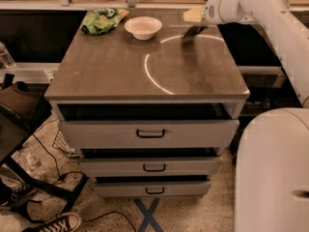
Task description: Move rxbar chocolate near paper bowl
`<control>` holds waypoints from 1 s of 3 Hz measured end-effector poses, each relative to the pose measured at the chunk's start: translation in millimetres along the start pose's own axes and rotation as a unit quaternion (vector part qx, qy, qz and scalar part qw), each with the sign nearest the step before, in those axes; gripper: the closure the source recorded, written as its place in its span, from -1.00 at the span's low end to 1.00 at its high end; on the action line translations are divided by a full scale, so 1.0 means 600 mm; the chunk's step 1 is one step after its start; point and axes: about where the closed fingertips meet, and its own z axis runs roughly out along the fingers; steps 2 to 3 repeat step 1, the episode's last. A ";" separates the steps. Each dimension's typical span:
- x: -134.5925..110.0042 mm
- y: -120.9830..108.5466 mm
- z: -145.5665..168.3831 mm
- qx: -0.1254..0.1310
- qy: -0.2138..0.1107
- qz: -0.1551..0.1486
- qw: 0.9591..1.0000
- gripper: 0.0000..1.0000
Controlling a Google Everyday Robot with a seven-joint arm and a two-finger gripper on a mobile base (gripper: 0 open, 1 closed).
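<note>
The paper bowl [143, 27] is a small white bowl standing at the back middle of the grey table top [116, 76]. The rxbar chocolate [192, 31] shows as a dark, blurred bar over the table's back right, to the right of the bowl and well apart from it. My gripper [193, 15] is at the end of the white arm at the back right, directly above the bar. I cannot tell whether the bar hangs from the gripper or is free of it.
A green snack bag [101, 20] lies at the back left, next to the bowl. A bright ring of light [149, 74] crosses the table top. Three drawers [150, 133] sit below the top. The robot's white body [273, 173] fills the lower right.
</note>
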 end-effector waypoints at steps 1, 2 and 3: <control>0.002 0.003 0.005 -0.002 0.001 0.000 1.000 -1.00; 0.002 0.003 0.005 -0.002 0.001 0.000 1.000 -1.00; 0.002 0.003 0.005 -0.002 0.001 0.000 1.000 -1.00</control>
